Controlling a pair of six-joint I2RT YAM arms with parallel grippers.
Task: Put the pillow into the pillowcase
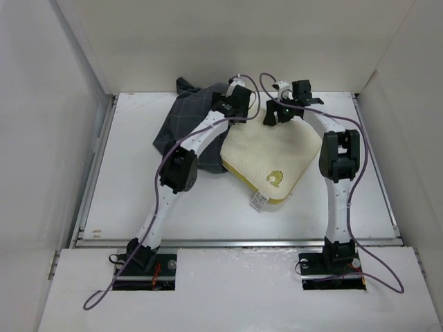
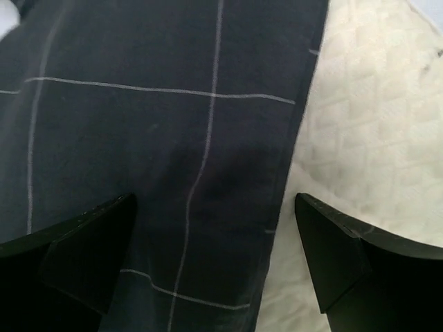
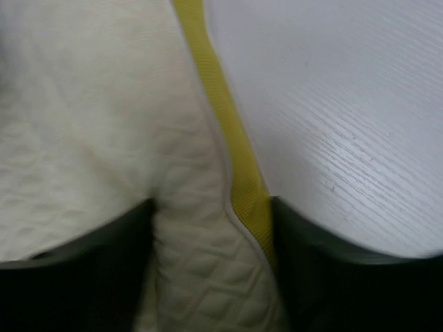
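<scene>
Count first: one pillow (image 1: 273,155), one pillowcase (image 1: 181,123), two arms, two pincers. That's everything on the table (image 1: 124,200).

The pillow lies flat just right of centre in the top view, turned so one corner points toward the bottom of the frame. That corner has one small white tag (image 1: 258,201) sticking out, and one yellow mark (image 1: 275,178) sits a bit above it. The yellow band (image 3: 208,90) runs along the pillow's edge. In the right wrist view it's a diagonal stripe, with bare table to its right.

The pillowcase is a rumpled dark heap in the upper left of the top view, touching the pillow's upper-left side. Nearly all of the pillow is plainly out in the open. Whether that far edge is tucked inside the case at all can't be told. In the left wrist view the case's hem lies right along the quilted cream surface, grey on the left and cream on the right.

The left pincer (image 2: 214,235) is wide open and holds nothing. Its two fingers sit either side of that hem, one over the grey cloth and one over the pillow.

The right pincer (image 3: 211,235) also has its jaws apart, straddling the pillow's banded edge. Quilted fabric fills the gap between the fingers, but it doesn't look clamped.

Both pincers are close together at the pillow's top edge.
</scene>
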